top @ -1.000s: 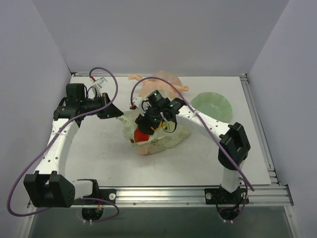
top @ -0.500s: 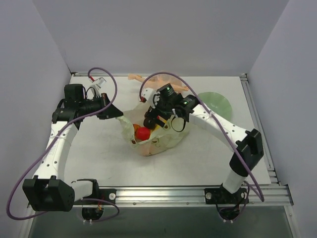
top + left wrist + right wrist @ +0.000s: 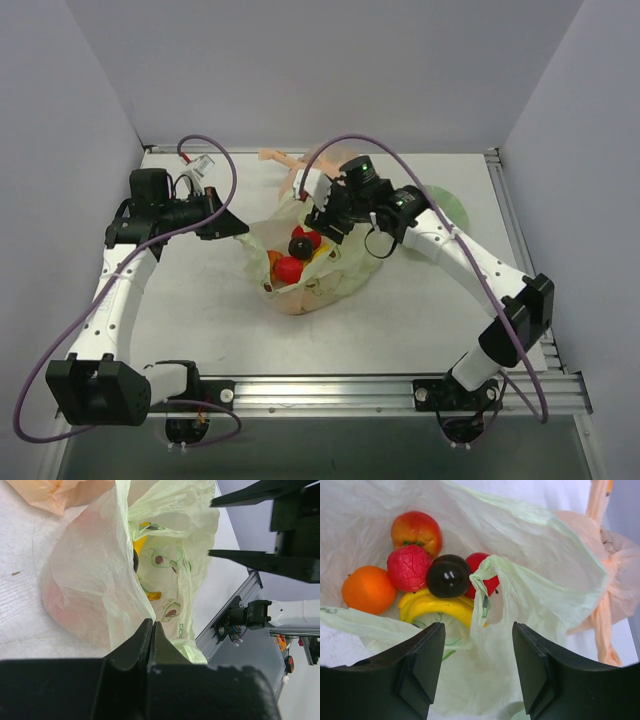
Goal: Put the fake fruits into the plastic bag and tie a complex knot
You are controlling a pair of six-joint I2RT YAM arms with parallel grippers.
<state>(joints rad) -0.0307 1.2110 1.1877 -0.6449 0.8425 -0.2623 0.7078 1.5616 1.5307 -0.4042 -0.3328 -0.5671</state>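
The pale green plastic bag (image 3: 330, 275) lies open mid-table. Inside it the right wrist view shows an orange fruit (image 3: 367, 589), a bumpy red one (image 3: 410, 567), a red-yellow one (image 3: 416, 531), a dark round one (image 3: 448, 576), another red one (image 3: 490, 577) and yellow bananas (image 3: 437, 607). A handle loop (image 3: 485, 595) stands up over them. My left gripper (image 3: 236, 228) is shut on the bag's left edge (image 3: 125, 580), its jaws pressed together in the left wrist view (image 3: 152, 625). My right gripper (image 3: 322, 222) is open and empty above the bag's back rim (image 3: 477, 625).
A peach-orange knotted bag (image 3: 300, 165) lies just behind the green bag, also in the right wrist view (image 3: 615, 565). A pale green wavy-edged dish (image 3: 450, 208) sits at the back right, partly under my right arm. The aluminium rail (image 3: 330, 385) runs along the near edge.
My right gripper has risen out of the bag and drawn back to the right, open and empty. A dark fruit now shows among the others. The left gripper keeps its hold.
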